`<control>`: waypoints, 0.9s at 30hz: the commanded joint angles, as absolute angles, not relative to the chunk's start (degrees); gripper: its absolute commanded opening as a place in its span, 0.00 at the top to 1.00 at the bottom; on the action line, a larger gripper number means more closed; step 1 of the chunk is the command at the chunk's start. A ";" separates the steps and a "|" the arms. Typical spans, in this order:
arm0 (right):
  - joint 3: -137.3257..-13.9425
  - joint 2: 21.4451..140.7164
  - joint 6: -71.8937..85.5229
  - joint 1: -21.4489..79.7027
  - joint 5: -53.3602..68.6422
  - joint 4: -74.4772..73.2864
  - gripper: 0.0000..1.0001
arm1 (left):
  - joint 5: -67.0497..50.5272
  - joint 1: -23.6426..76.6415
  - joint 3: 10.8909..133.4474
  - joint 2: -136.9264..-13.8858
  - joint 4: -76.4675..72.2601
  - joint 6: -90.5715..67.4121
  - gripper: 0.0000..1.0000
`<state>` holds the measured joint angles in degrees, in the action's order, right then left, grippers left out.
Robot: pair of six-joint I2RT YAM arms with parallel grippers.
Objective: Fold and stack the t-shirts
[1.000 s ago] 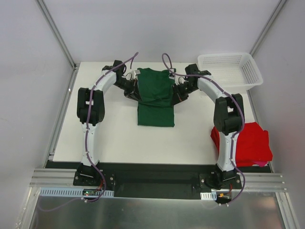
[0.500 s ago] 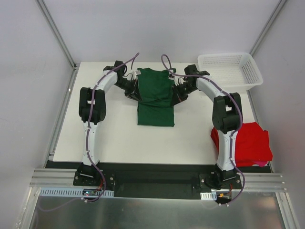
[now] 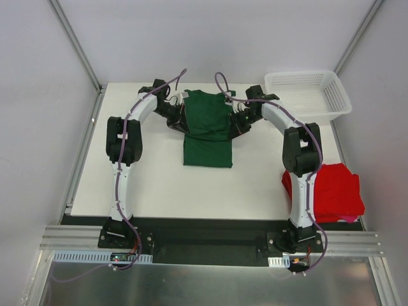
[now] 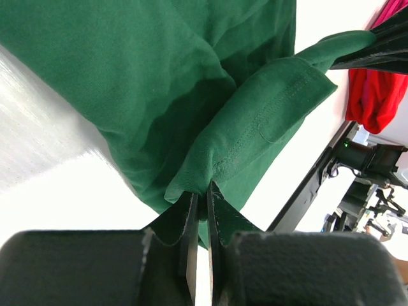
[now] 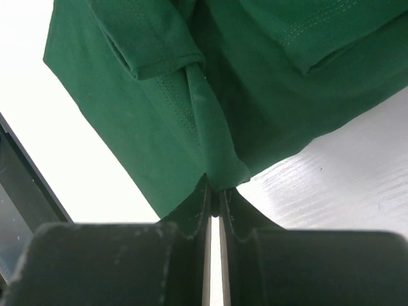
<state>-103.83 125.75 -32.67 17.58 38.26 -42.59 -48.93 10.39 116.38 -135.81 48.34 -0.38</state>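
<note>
The dark green t-shirt (image 3: 208, 127) lies folded lengthwise at the far middle of the table, its middle lifted in a crosswise fold between the arms. My left gripper (image 3: 182, 121) is shut on the shirt's left edge, pinching green cloth (image 4: 223, 166) at its fingertips (image 4: 203, 191). My right gripper (image 3: 234, 122) is shut on the right edge, where a fold of green cloth (image 5: 191, 108) enters its closed fingertips (image 5: 215, 191). The red t-shirt (image 3: 335, 191) lies bunched at the table's near right, also visible in the left wrist view (image 4: 373, 95).
A white mesh basket (image 3: 308, 94) stands at the far right corner. Grey walls close in the table on three sides. The black mounting rail (image 3: 210, 233) runs along the near edge under both arm bases.
Both grippers have shifted slightly toward the far edge, carrying the lifted green cloth with them. The red shirt and basket have not moved.
</note>
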 commanded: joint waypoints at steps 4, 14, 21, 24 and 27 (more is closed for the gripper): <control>-106.96 126.91 -33.66 17.05 36.48 -42.89 0.99 | -47.99 9.58 119.00 -136.67 48.78 1.41 1.00; -107.05 125.25 -32.17 17.05 37.00 -42.01 0.99 | -48.25 9.67 118.48 -134.47 48.87 1.50 1.00; -107.14 123.66 -31.11 17.05 37.18 -41.75 0.99 | -48.16 9.67 119.88 -132.89 48.69 1.58 1.00; -107.31 123.31 -30.59 17.05 36.74 -41.05 0.99 | -47.73 9.67 121.11 -132.98 48.78 2.02 1.00; -107.58 123.05 -30.32 17.14 36.56 -40.61 0.99 | -47.02 9.58 122.60 -133.24 48.69 2.64 1.00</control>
<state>-104.79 127.02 -30.89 17.58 37.47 -41.58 -48.69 10.39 118.89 -136.09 48.49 0.30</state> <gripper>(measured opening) 0.054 0.039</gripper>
